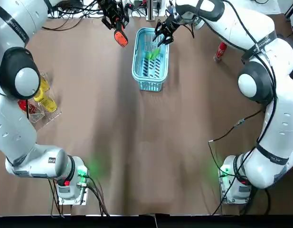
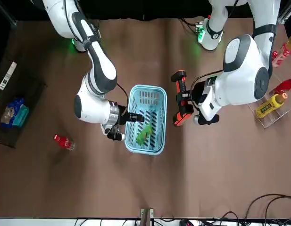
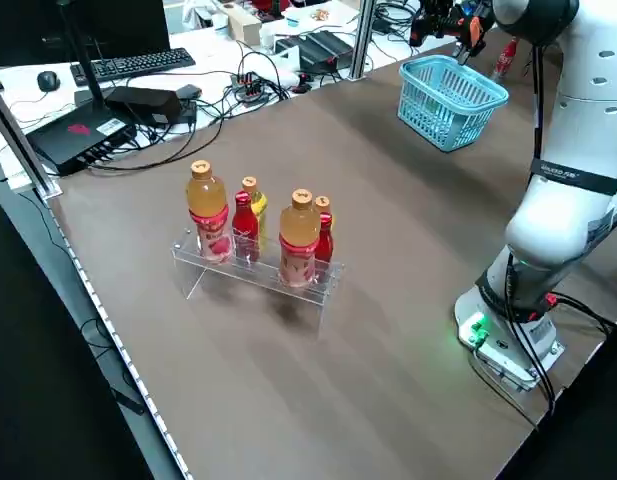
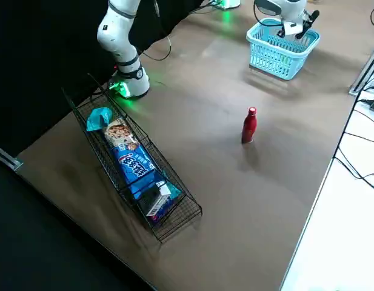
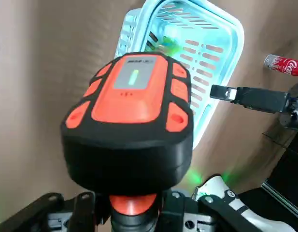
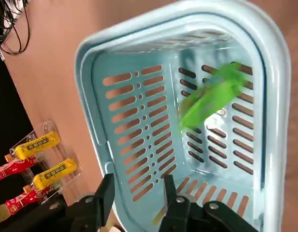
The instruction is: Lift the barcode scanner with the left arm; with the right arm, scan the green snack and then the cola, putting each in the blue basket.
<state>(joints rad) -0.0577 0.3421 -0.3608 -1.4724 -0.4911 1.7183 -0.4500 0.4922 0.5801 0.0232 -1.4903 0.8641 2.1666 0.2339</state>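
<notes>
The blue basket [image 1: 135, 57] stands at the far middle of the table. Inside it lies the green snack [image 1: 152, 53], seen loose against the basket floor in the right wrist view [image 6: 214, 94]. My right gripper [image 1: 163, 34] hovers open over the basket's far end, holding nothing. Just left of the basket, my left gripper [image 1: 115, 23] is shut on the orange and black barcode scanner [image 1: 120, 37], held above the table with its head toward the basket. The red cola bottle [image 1: 220, 50] stands upright to the right of the basket, apart from both grippers.
A clear rack of several drink bottles [image 1: 39, 97] sits at the table's left edge. A black wire tray of snack packs [image 4: 132, 163] lies at the right edge. Cables [image 1: 70, 14] run along the far edge. Open brown tabletop [image 1: 146, 142] lies between the arm bases.
</notes>
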